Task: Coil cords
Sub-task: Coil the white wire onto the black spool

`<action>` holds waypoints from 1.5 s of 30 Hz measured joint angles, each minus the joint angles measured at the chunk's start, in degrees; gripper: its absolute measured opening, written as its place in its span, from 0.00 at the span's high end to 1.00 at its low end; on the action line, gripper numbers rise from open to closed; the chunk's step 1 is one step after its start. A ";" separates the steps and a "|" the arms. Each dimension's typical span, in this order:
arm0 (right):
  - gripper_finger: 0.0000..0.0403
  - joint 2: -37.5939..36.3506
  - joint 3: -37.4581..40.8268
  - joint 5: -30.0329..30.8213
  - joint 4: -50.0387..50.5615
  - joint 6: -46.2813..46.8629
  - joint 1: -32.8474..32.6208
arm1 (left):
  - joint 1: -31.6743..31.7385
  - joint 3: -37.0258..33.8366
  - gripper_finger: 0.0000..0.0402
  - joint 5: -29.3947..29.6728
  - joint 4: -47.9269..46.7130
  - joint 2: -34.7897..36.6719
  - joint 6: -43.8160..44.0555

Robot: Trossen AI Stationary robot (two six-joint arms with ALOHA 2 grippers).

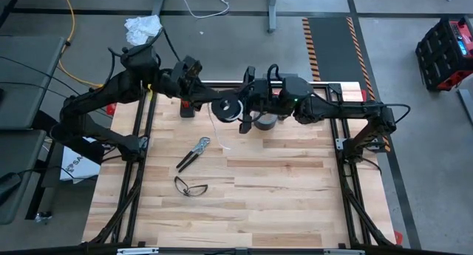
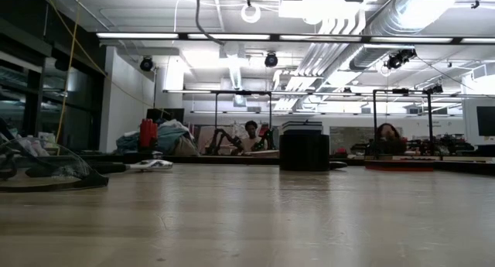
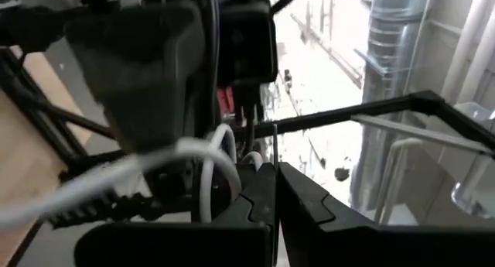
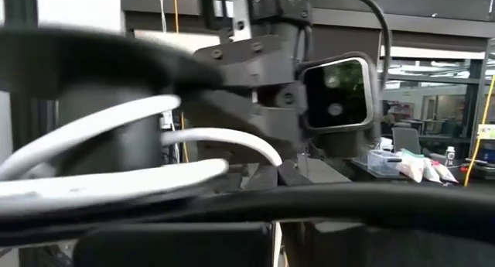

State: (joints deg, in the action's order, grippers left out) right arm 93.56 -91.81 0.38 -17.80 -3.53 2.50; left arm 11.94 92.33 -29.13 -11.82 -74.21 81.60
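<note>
The bench is pale wood on a grey floor, with pliers and glasses lying near its left edge. A grey tape roll stands near the far edge. In the low view, two people sit far back in the room under bright lights. Both arms reach in over the far edge and meet in the air. The left gripper is closed on the black spool. The white cord is wound on it, with an end hanging down. The right gripper is closed just beside the spool.

Both arms reach inward above the table's far edge, left gripper and right gripper closed, nearly meeting.
</note>
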 joint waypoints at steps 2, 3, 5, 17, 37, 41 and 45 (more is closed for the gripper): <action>1.00 0.00 0.00 -0.67 0.19 0.00 0.62 | 0.05 0.02 1.00 -0.96 -2.04 0.67 -1.02; 1.00 0.00 0.00 -1.29 0.56 -0.01 0.99 | 0.11 0.02 1.00 -1.10 -3.39 1.02 -1.51; 1.00 0.00 0.00 -2.08 1.35 0.00 1.74 | 0.54 0.02 1.00 -1.31 -6.14 1.89 -2.65; 1.00 -0.22 0.00 -4.94 5.54 0.66 4.61 | 4.30 0.02 1.00 -1.78 -23.23 5.66 -12.16; 1.00 -3.02 -0.07 -4.23 12.75 2.56 10.13 | 13.64 0.00 1.00 -4.51 -39.61 7.62 -31.87; 1.00 -3.02 -0.07 -7.95 14.89 4.76 10.30 | 13.64 0.00 1.00 -5.07 -41.39 7.62 -35.64; 1.00 -3.02 -0.07 -11.08 16.85 5.03 10.28 | 13.64 0.00 1.00 -4.36 -48.16 7.34 -40.72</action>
State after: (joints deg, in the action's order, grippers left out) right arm 90.54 -91.88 -10.69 -0.96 1.50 12.78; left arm 25.58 92.33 -33.49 -59.98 -66.87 40.87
